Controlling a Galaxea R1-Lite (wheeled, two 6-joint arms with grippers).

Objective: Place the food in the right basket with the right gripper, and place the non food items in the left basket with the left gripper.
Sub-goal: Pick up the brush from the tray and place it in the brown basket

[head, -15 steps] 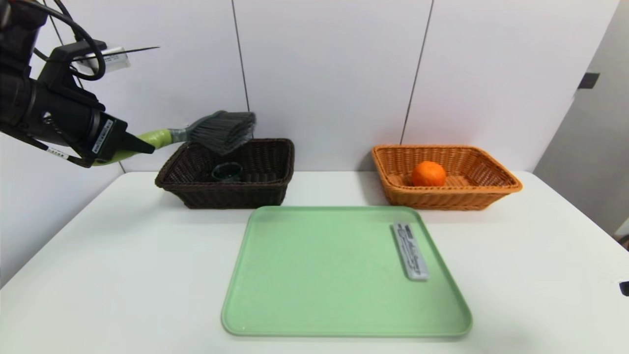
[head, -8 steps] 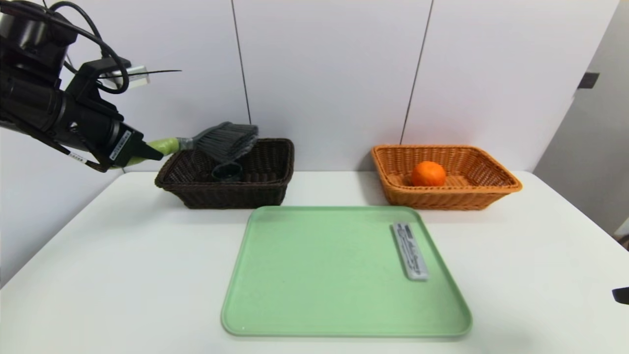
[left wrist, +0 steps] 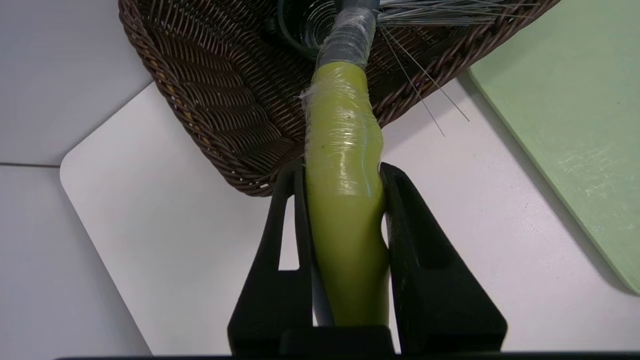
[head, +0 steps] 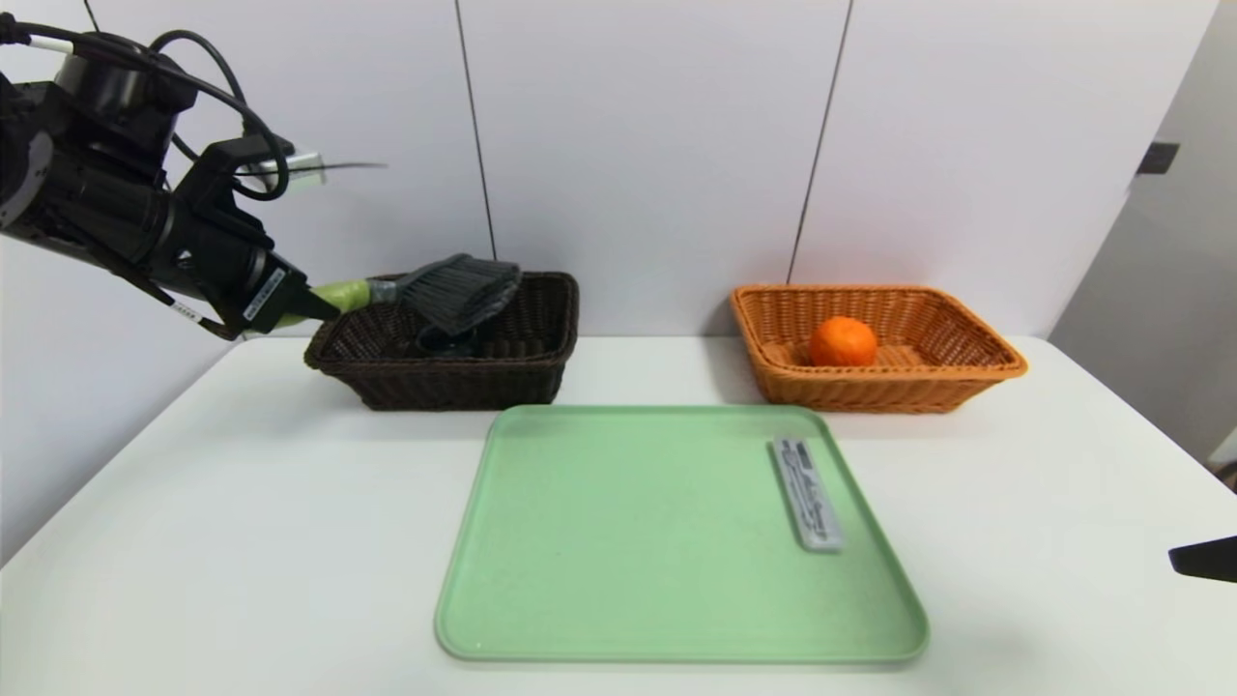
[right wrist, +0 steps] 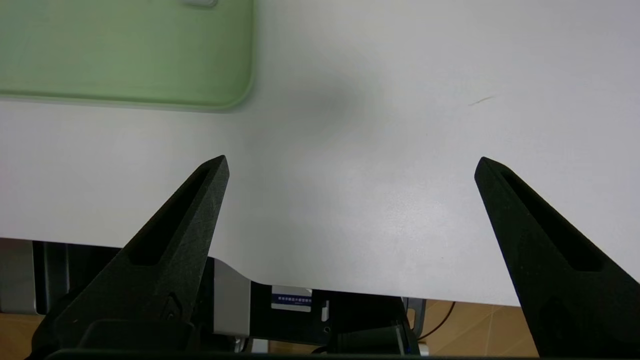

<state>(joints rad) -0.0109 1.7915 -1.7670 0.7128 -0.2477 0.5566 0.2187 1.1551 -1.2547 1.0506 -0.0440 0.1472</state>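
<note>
My left gripper (head: 314,307) (left wrist: 342,172) is shut on the green handle of a brush (head: 462,288) (left wrist: 345,165). Its grey bristle head hangs just above the dark brown left basket (head: 527,372) (left wrist: 200,100), over a dark cup (head: 446,340) (left wrist: 305,25) lying there. An orange (head: 843,341) rests in the orange wicker right basket (head: 966,377). A grey flat packet (head: 806,492) lies on the green tray (head: 618,541) near its right rim. My right gripper (right wrist: 351,165) stands open and empty over the table's near right edge; only a fingertip (head: 1203,559) shows in the head view.
The green tray's corner (right wrist: 150,65) lies ahead of the right gripper. The white table (head: 242,503) ends at a wall behind the baskets. Its front edge runs under the right gripper, with the robot base below.
The left arm has come down and to the right, lowering the brush head toward the dark basket. The right gripper's tip has crept a little further into the head view.
</note>
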